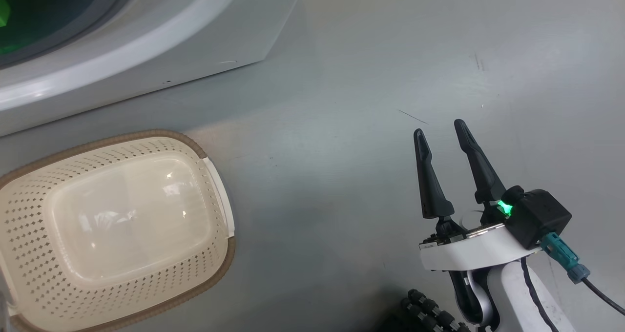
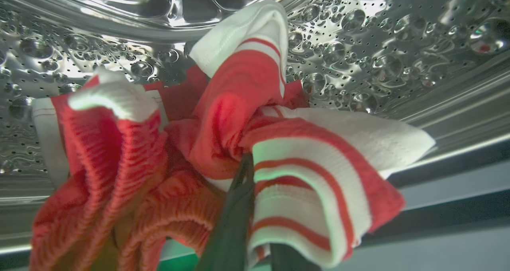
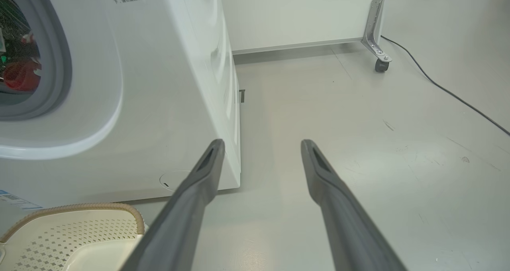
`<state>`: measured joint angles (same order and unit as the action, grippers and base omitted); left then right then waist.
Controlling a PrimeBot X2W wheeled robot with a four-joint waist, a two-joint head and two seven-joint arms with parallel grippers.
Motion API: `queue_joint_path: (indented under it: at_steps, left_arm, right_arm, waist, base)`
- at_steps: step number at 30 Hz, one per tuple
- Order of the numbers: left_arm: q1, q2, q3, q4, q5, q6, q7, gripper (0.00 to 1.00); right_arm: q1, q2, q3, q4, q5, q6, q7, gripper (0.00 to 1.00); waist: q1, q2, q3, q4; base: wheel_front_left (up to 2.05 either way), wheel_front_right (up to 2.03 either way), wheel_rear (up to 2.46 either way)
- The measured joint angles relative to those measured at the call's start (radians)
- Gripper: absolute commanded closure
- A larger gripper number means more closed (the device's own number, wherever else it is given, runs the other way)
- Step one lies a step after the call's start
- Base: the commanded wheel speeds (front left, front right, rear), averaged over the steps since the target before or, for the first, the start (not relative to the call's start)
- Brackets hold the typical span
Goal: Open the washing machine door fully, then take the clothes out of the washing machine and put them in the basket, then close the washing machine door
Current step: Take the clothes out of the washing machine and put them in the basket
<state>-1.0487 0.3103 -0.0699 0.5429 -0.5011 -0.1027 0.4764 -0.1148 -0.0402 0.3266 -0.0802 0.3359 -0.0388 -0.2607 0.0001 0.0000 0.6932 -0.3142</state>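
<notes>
Head view, looking down on a grey floor (image 1: 342, 127). At 10 o'clock, the lower front corner of the white washing machine (image 1: 146, 53) shows, with part of its curved opening. At 8 o'clock stands the basket (image 1: 146, 135), cream with perforated sides and a brown rim, just beside the machine's front; nothing lies in it. At 4 o'clock the right gripper (image 1: 439, 128) hangs over bare floor, well apart from the basket. Its two dark fingers point toward 12 o'clock, spread wide, with nothing between them. A small green light glows at their base.

Left wrist view, inside the shiny perforated steel drum (image 2: 398, 44). The clothes (image 2: 223, 103), red fabric with white stripes and white trim, bunch across the middle and spread toward 8 o'clock and 3 o'clock. At 6 o'clock the left gripper (image 2: 251, 175) rises into the bundle, its fingers drawn narrow and pinching the fabric, a striped fold draped over one of them.

Right wrist view. The right gripper's fingers rise from 6 o'clock, wide apart, above the floor. The washing machine fills 9 to 11 o'clock; through its grey seal (image 3: 59, 63) at 9 o'clock a patch of red cloth shows. The basket's corner sits at 7 o'clock. At 1 o'clock a caster wheel (image 3: 381, 65) stands under a white panel, and a black cable (image 3: 458, 99) trails toward 3 o'clock.
</notes>
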Motion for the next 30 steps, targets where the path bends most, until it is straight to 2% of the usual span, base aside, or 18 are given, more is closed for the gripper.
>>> queue_joint_path:
  at_steps: [7,16,22,27,30]
  left_arm:
    - [0.0,-0.001,-0.013,0.005,0.015,-0.006,-0.065,1.0]
    - [0.037,-0.016,-0.044,-0.021,0.057,-0.01,-0.228,1.0]
    - [0.095,-0.051,-0.041,-0.052,0.062,-0.01,-0.345,1.0]
    - [0.155,-0.102,-0.041,-0.069,0.054,-0.01,-0.43,1.0]
    - [0.201,-0.111,-0.047,-0.076,0.054,-0.013,-0.483,1.0]
  right_arm:
    - [-0.006,0.0,-0.003,0.002,0.0,-0.007,0.0,0.0]
    - [-0.009,0.0,-0.027,0.01,-0.022,-0.015,0.0,0.0]
    - [-0.009,-0.001,-0.034,0.018,-0.039,-0.015,0.0,0.0]
    - [-0.009,-0.001,-0.04,0.027,-0.061,-0.006,0.0,0.0]
    - [-0.008,-0.001,-0.044,0.037,-0.072,-0.004,0.0,0.0]
  waist:
    - [0.0,0.0,-0.003,0.009]
    - [-0.0001,0.0,-0.02,0.052]
    - [-0.0001,0.0,-0.042,0.082]
    - [-0.0001,0.0,-0.067,0.111]
    - [-0.0001,0.0,-0.088,0.126]
  base:
    - [0.0,0.0,0.0]
    - [0.0,0.0,0.0]
    - [0.0,0.0,0.0]
    - [0.0,0.0,0.0]
    - [0.0,0.0,0.0]
